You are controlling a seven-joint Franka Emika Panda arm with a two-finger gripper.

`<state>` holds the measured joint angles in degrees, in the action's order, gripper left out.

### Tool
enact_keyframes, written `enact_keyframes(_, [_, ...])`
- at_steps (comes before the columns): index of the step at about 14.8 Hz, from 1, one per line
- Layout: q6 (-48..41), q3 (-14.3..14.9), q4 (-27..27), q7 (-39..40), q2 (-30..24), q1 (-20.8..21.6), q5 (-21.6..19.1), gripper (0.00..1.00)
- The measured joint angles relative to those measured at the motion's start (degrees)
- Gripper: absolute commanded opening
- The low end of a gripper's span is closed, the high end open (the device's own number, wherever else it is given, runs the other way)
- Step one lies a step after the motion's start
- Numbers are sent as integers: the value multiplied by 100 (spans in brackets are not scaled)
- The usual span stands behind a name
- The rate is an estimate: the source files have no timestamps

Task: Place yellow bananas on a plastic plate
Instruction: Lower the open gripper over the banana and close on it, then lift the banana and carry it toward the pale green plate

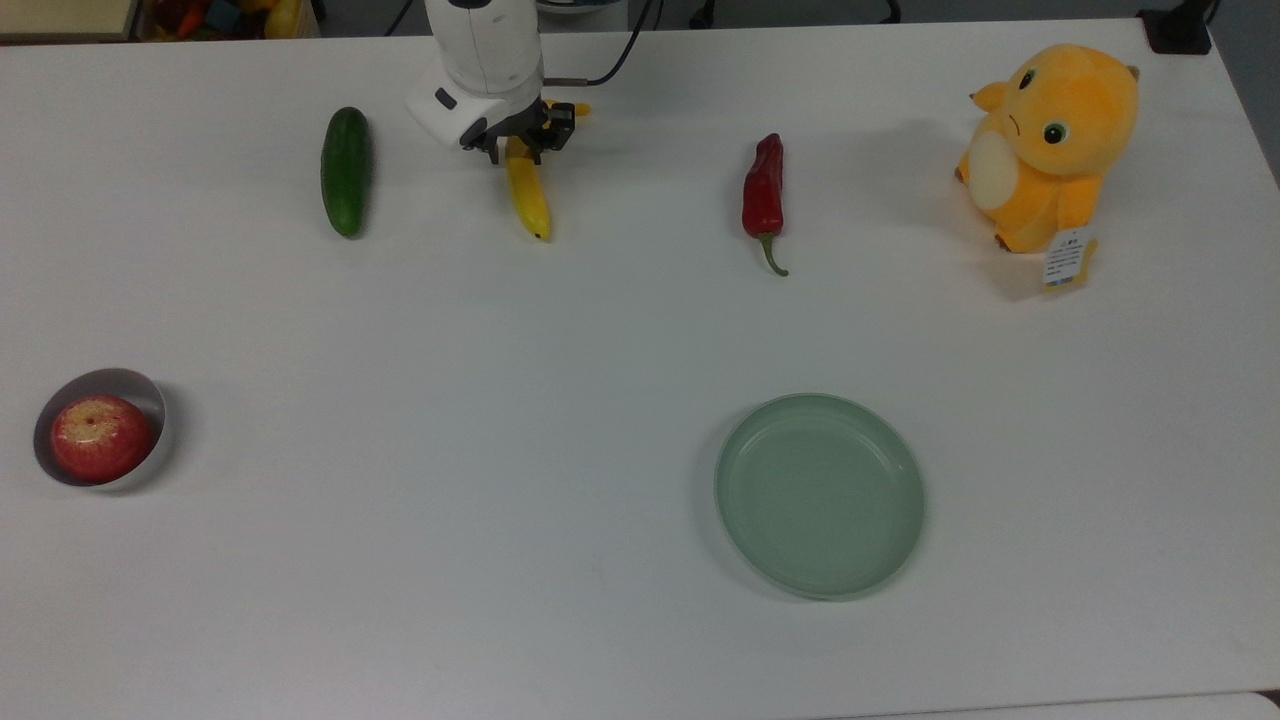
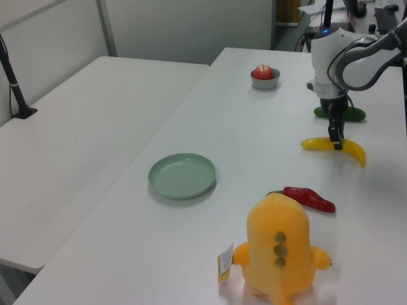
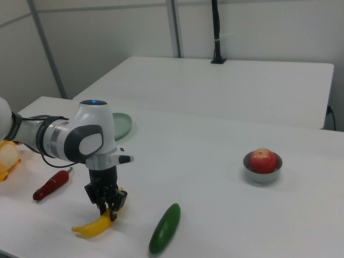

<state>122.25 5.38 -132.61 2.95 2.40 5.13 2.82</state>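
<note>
Worktop (image 1: 400, 560) carries plastic plate (image 1: 820, 495), well apart from yellow bananas (image 1: 528, 195). Banana's long axis runs up-down in the top view, dark tip toward the plate side; stem end hidden under pincer (image 1: 518, 140), fingers closing around it.

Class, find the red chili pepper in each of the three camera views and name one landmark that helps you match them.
Top view: red chili pepper, upper middle, right of the banana.
Left view: lower right, just behind the orange plush toy.
Right view: far left, above the banana.
Shared landmark: the banana under the gripper.
</note>
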Motion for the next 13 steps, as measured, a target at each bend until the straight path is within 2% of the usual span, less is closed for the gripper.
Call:
enact_keyframes(6, [0,0,92,-1,-19,-3,1,0])
enact_keyframes(9, [0,0,571,-2,-30,-1,-22,0])
enact_keyframes(12, [-11,-2,1097,-6,-3,33,-362,0])
enact_keyframes(13, [-182,-9,1479,-48,84,82,-527,0])
